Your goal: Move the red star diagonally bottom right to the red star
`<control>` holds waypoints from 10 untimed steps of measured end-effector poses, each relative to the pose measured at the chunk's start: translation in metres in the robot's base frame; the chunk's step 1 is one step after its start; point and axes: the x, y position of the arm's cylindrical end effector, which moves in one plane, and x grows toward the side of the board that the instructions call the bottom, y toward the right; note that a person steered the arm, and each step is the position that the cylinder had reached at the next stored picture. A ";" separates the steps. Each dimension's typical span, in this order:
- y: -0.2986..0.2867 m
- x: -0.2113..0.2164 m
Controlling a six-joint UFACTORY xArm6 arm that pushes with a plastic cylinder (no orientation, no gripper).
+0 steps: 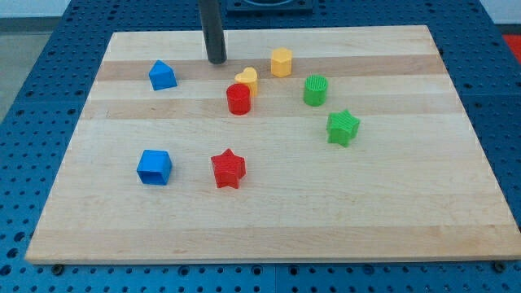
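ridged red star (228, 169), wooden board (391, 203)

One cam, high front view, angled down over whole board (269, 228).

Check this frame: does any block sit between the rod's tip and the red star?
Nearly. My tip is near the view's top; the red star lies well below it. The red cylinder and yellow heart sit just right of that line. Toward bottom right, nothing blocks the star.
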 end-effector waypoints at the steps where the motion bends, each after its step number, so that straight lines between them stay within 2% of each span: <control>1: -0.003 0.015; 4: 0.001 0.055; 5: 0.022 0.073; 7: 0.071 0.079; 8: 0.073 0.095; 10: 0.029 0.165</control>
